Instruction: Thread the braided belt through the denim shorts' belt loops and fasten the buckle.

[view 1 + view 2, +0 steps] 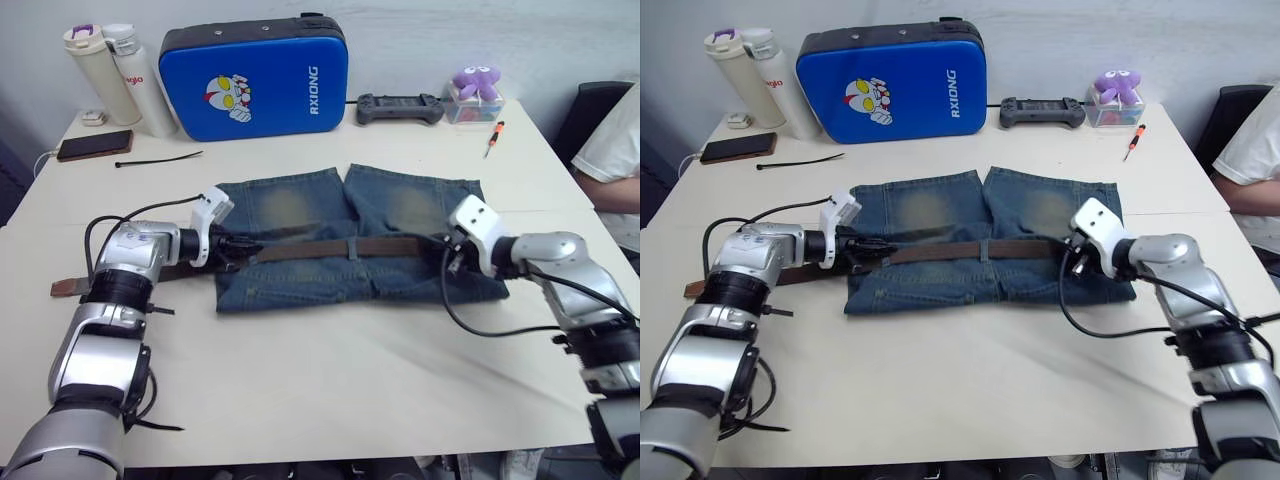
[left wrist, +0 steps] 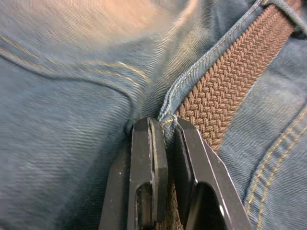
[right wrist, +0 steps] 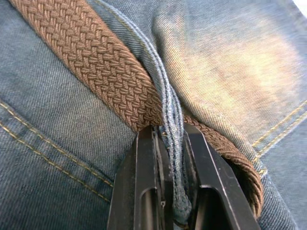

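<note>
The denim shorts [image 1: 330, 285] lie flat mid-table, waistband toward me. The braided belt [image 1: 320, 248] runs across the waistband, and its tan end [image 1: 72, 288] trails off to the left on the table. My left gripper [image 1: 232, 248] is at the shorts' left edge; in the left wrist view it [image 2: 163, 127] is shut on a stitched denim edge beside the belt [image 2: 225, 91]. My right gripper [image 1: 447, 255] is at the right end; in the right wrist view it [image 3: 168, 132] is shut on the waistband's edge [image 3: 170, 110], which crosses over the belt [image 3: 96, 62]. The buckle is hidden.
At the back stand a blue case [image 1: 255, 75], two bottles [image 1: 100, 75], a phone [image 1: 93, 146], a black cable tie [image 1: 160, 158], a controller [image 1: 400, 106], a purple plush toy [image 1: 478, 82] and a screwdriver [image 1: 494, 137]. A person's sleeve [image 1: 615, 150] shows at the right edge.
</note>
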You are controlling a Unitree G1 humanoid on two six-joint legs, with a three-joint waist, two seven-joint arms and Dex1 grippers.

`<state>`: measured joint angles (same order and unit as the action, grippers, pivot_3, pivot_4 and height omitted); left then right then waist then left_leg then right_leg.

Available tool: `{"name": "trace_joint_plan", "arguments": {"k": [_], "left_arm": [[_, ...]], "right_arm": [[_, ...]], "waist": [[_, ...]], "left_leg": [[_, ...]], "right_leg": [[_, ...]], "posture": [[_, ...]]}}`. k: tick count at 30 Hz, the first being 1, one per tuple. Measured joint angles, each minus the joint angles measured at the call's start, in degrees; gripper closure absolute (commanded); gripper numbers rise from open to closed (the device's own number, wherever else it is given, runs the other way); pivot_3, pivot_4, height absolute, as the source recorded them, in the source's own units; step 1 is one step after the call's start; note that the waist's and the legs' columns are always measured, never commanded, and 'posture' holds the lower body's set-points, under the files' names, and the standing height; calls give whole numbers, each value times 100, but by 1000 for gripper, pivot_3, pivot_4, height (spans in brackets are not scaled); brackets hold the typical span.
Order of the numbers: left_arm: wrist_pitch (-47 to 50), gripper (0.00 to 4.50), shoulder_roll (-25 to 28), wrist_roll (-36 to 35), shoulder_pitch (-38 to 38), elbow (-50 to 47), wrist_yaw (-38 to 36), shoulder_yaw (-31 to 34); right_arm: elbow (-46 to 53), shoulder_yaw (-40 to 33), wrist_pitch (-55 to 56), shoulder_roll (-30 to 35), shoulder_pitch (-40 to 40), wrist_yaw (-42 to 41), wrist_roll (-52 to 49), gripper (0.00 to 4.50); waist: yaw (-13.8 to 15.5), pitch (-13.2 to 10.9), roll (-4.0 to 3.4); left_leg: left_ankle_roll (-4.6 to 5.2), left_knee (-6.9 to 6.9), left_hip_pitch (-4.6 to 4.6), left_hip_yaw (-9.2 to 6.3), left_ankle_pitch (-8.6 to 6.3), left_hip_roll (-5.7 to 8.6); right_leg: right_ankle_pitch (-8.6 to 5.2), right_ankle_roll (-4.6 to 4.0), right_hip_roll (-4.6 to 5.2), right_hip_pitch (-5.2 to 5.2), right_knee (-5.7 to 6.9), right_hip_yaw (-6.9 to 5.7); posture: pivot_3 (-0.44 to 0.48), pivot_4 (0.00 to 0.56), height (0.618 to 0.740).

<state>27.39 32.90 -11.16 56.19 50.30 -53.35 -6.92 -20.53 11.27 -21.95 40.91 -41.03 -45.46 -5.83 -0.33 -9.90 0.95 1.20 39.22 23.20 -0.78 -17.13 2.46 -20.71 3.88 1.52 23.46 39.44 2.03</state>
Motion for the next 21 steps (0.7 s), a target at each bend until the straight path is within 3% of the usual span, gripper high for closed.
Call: {"name": "trace_joint_plan", "arguments": {"k": [6, 10, 16, 21], "left_arm": [[-1132, 4463, -334, 228, 716, 1231, 887, 415], [-1461, 4463, -295, 235, 845, 1284, 652, 599], [-1243, 4463, 559, -39, -457, -1079, -1468, 503], [-1373, 4463, 1071, -237, -1495, -2763, -2019, 534]], "right_arm": [[-1683, 90, 1218, -669, -903, 818, 629, 4500], [-1766, 47, 1516, -612, -941, 737, 685, 4500], [196, -480, 2389, 351, 407, -183, 376, 4500], [1399, -1065, 3476, 799, 1906, -470, 174, 4500]], "waist": [[-27, -1, 6], [-75, -1, 5], [-136, -4, 1], [-118, -3, 1]], "left_leg": [[-10, -6, 23, 1, 7, -1], [-11, -2, 82, 0, 7, 0], [-17, -14, 108, -8, 4, -2], [-18, -3, 95, -8, 4, -6]], "right_leg": [[0, 0, -1, 35, 33, -3], [0, 0, 3, 98, 51, -12], [0, 0, 2, 121, 38, -17], [0, 0, -2, 98, 36, -14]], "posture": [[0, 150, 740], [0, 150, 740], [0, 150, 740], [0, 150, 740]]}}
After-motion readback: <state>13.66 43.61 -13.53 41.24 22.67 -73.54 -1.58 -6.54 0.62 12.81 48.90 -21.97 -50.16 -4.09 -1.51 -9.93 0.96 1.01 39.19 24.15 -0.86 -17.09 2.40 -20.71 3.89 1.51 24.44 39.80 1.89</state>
